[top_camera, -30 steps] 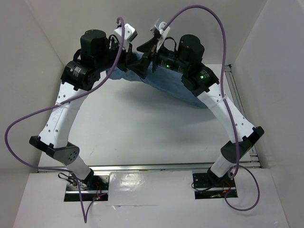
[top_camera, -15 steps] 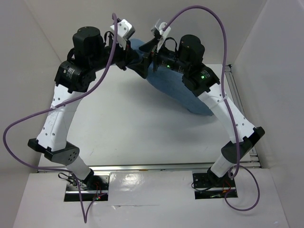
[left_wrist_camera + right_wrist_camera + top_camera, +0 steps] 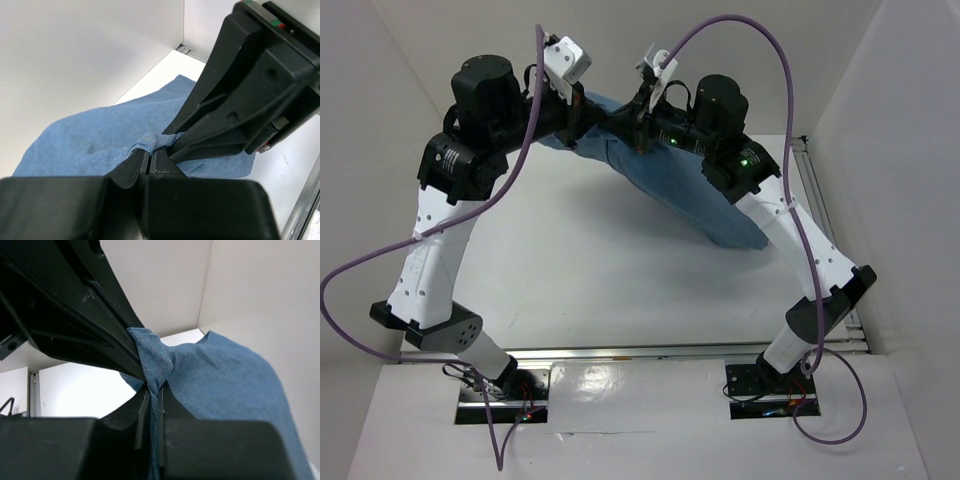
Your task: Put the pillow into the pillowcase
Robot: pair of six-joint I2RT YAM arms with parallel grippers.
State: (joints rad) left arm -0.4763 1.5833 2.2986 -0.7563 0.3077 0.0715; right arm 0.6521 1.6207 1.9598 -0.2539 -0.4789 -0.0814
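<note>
The right fingers (image 3: 177,407) have just closed on the pillowcase (image 3: 680,195) beside the left fingers (image 3: 125,172) already pinching it, so both can spread its mouth.

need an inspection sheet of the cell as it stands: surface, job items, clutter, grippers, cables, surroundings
Surface: white table, bare where it shows. The cloth's lower right end appears to rest on it.
Job's things: pillowcase, blue, lifted at the far middle and draping down to the right. The pillow is not seen in any view.
Clutter: nothing seen.
Grippers: left gripper and right gripper are tip to tip, each shut on a bunched bit of the pillowcase.
Cables: left purple cable hangs in a wide loop. Right purple cable arcs high at the far side.
Surroundings: white walls on three sides, and a metal rail along the table's right edge.
</note>
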